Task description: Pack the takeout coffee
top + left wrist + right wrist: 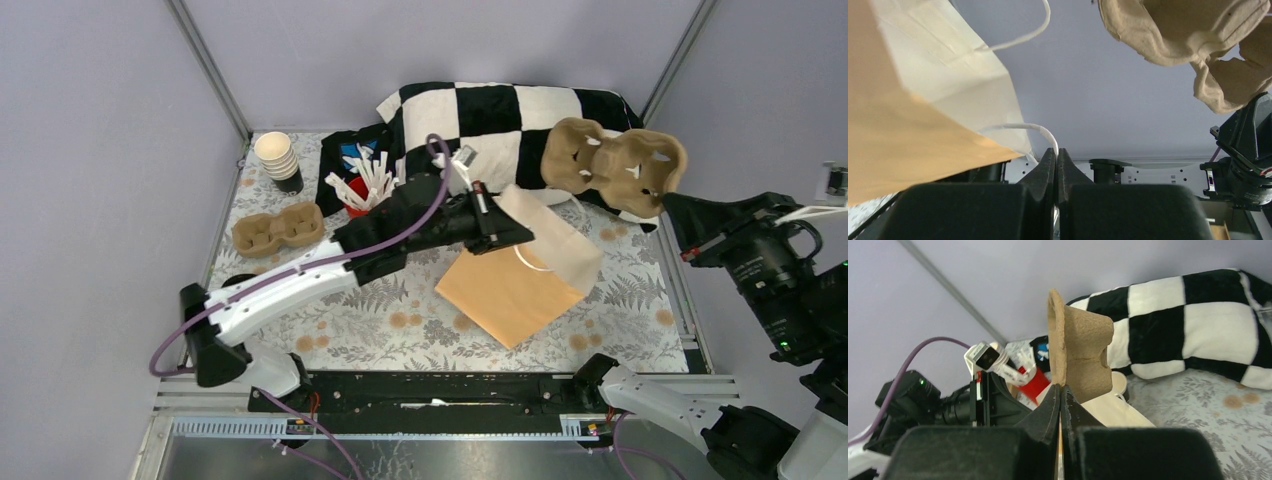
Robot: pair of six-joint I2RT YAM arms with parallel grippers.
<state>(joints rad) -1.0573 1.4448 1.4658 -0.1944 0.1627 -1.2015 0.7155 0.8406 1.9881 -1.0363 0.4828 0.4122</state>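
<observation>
early: left gripper (1056,152) pinching the paper bag (515,290) handle, right gripper (1060,389) clamped on pulp carrier (615,165) held aloft, takeout coffee (290,181) not yet packed, apparently behind the bag, middle back on tabletop.

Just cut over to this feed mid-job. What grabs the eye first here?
The right claw holds a pulp cup carrier in the air at the back right, above the edge of the checkered cloth. At mid-table the left claw is shut on the white handle of a brown paper bag, holding its mouth raised off the table.
</observation>
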